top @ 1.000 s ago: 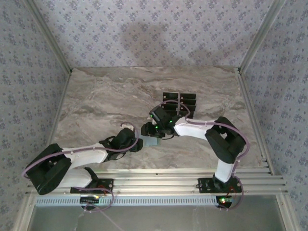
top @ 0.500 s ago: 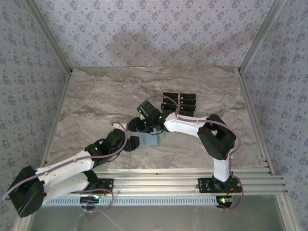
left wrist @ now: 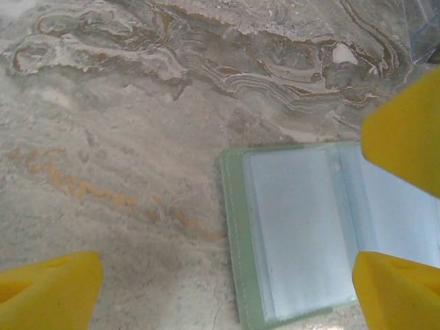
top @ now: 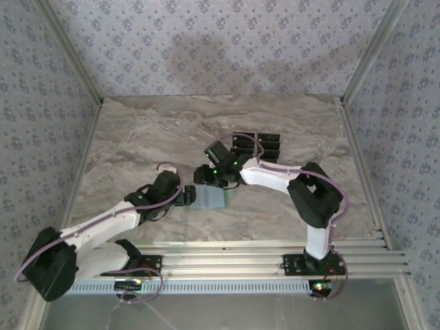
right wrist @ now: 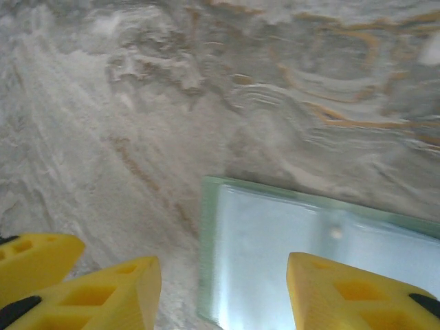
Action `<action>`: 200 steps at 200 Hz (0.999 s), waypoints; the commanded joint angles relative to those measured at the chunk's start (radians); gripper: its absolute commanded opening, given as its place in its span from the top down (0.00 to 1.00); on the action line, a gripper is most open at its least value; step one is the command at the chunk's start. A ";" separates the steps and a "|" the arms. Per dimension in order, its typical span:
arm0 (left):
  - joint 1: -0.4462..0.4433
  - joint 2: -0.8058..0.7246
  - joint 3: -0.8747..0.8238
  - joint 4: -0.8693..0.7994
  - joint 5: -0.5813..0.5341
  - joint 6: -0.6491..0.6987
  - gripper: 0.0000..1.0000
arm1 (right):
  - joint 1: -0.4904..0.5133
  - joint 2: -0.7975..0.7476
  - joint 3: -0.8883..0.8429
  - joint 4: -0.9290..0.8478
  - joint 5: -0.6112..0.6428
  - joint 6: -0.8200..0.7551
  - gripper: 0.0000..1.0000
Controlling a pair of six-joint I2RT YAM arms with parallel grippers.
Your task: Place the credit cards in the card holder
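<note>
Here, holder (top: 212, 199) lies opened flat on table (top: 130, 151), toward the near middle; pale green stitched border, grey-blue inside under clear glossy sleeves; two panels, squared corners. Table is marble-patterned, grey-beige with rust veins, matte.

The left gripper (top: 187, 196) sits just beside holder's left edge; in its wrist view the yellow fingers (left wrist: 48, 289) are spread wide over marble and holder's left panel; released, grasping nothing. The right gripper (top: 205, 176) hangs over holder's far-left corner; in its wrist view the blocky yellow fingers (right wrist: 113, 295) are parted and straddle that corner; unclenched, empty; whether it touches holder, cannot tell.

The cards (top: 258, 144) are glossy black rectangles in short rows, beyond holder to the far right, apart from it.

Broad bare marble lies left and far; aluminium rails (top: 227, 254) bound the near edge; papered walls (top: 206, 48) close three sides.
</note>
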State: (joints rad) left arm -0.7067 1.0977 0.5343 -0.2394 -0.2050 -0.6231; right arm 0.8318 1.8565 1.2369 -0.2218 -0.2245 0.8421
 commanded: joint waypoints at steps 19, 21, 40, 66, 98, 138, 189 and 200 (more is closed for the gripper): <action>0.008 0.166 0.063 0.081 0.041 0.037 0.06 | -0.031 -0.036 -0.104 -0.027 0.028 -0.034 0.47; 0.008 0.172 0.066 0.084 0.042 0.035 0.06 | -0.032 -0.036 -0.107 -0.027 0.029 -0.036 0.47; 0.008 0.227 0.076 0.107 0.040 0.026 0.06 | -0.045 -0.036 -0.145 -0.026 0.035 -0.051 0.47; 0.007 0.252 0.084 0.113 0.024 0.003 0.05 | -0.065 -0.055 -0.205 -0.031 0.053 -0.057 0.47; 0.005 0.238 0.100 0.115 0.025 -0.013 0.04 | -0.084 -0.122 -0.280 -0.033 0.083 -0.054 0.47; 0.001 0.233 0.139 0.090 0.035 -0.017 0.04 | -0.099 -0.183 -0.310 0.028 0.025 -0.108 0.47; -0.002 0.222 0.174 0.073 0.045 -0.038 0.00 | -0.156 -0.394 -0.193 -0.106 -0.065 -0.376 0.46; -0.001 0.215 0.187 0.061 0.041 -0.035 0.00 | -0.185 -0.420 -0.155 -0.181 -0.065 -0.441 0.46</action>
State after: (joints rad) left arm -0.7025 1.3479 0.6727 -0.1570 -0.1680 -0.6460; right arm 0.7006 1.5208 0.9863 -0.2657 -0.2592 0.5858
